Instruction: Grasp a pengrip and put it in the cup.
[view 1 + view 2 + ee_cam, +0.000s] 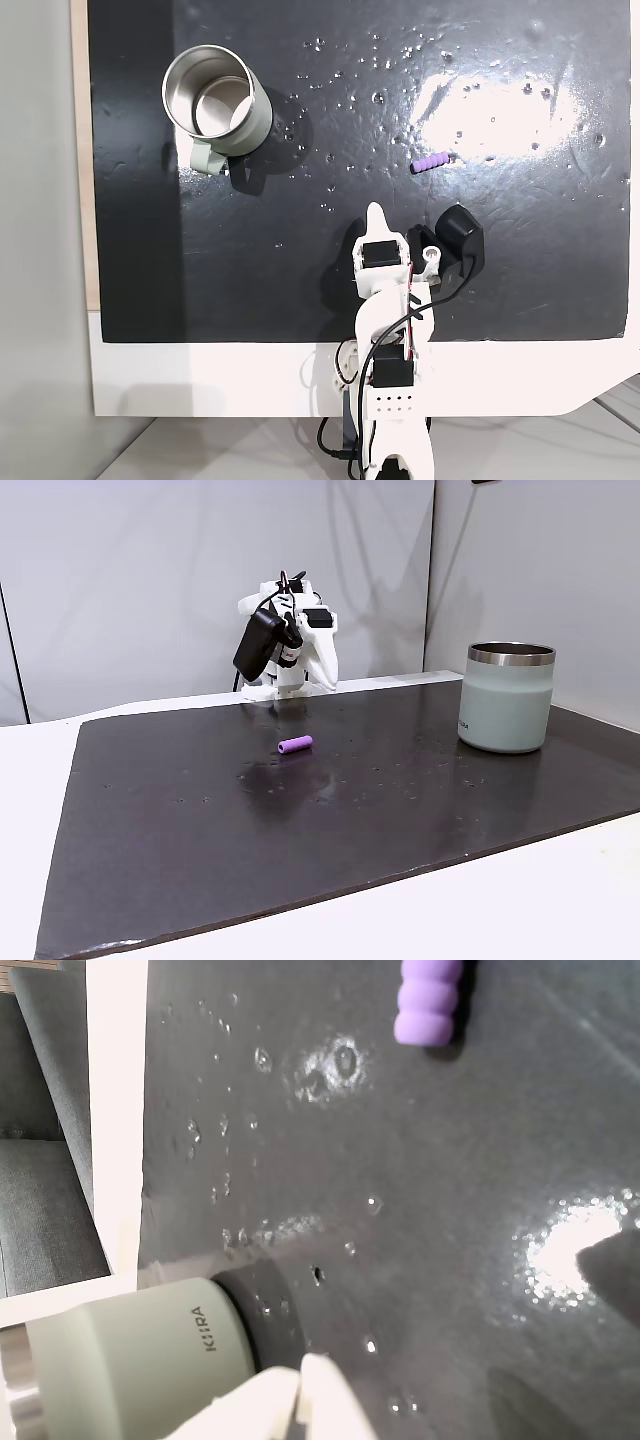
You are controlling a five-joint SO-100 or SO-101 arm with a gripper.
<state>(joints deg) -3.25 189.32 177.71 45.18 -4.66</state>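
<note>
1. On the black mat (250, 280) that covers the surface, the pengrip (432, 161) lies on its side, alone, ahead of the arm and a little to the right in the top-down fixed view. In the wrist view its ridged end (430, 1005) sits at the top edge.
2. Cup (215, 100) stands upright at the far left of the mat, well apart from the pengrip; interior looks bare.
3. Arm is reaching out over the mat's near edge. Jaws (375, 215) hold nothing; tips appear drawn together, pale tips meeting at the bottom of the wrist view (300, 1385).
4. Step in hand, as judged: the reach is under way.
5. To do it well: spread the jaws first, turn the wrist so they close across the short tube's width, descend centred over it.
6. Risk: tube is round and may roll if nudged on one side; mat is pitted and glossy.
</note>
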